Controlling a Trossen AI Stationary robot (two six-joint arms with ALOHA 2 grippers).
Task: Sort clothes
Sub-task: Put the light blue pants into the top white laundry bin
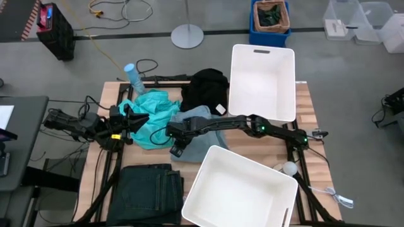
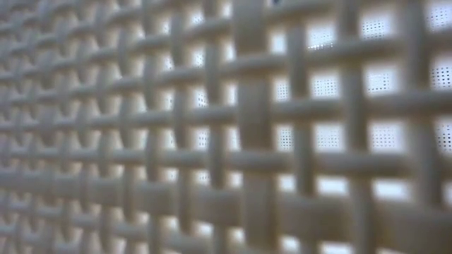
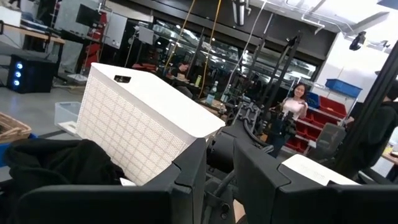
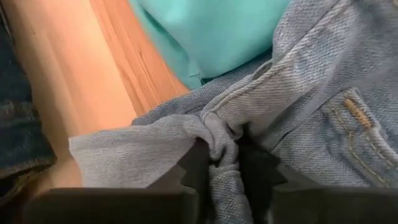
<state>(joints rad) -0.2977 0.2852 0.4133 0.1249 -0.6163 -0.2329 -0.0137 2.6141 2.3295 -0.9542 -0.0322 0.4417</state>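
The pale blue denim piece (image 1: 203, 129) lies in the middle of the table, partly on the bright turquoise top (image 1: 151, 116). The black top (image 1: 205, 88) lies at the far side. The dark greenish-black jeans (image 1: 148, 186) lie at the near left. My right gripper (image 1: 176, 144) reaches across from the right and is shut on the denim (image 4: 298, 81) at its near-left edge. My left gripper (image 1: 132, 120) hovers by the turquoise top's left side, open and empty; its fingers (image 3: 186, 177) show in the left wrist view. My right gripper pinches a bunched-up fold of the denim (image 4: 217, 140) between its two fingers, near the piece's near-left edge. The fingers come from above, slanting down from the table's right. The rest of the denim lies slack on the table and on the turquoise top (image 4: 211, 31).
One white bin (image 1: 262, 79) stands at the far right, another (image 1: 240, 189) at the near middle; its lattice wall (image 2: 226, 127) fills the low view. A pale blue bottle (image 1: 134, 75) stands at the far left. People show in the room beyond (image 3: 295, 102).
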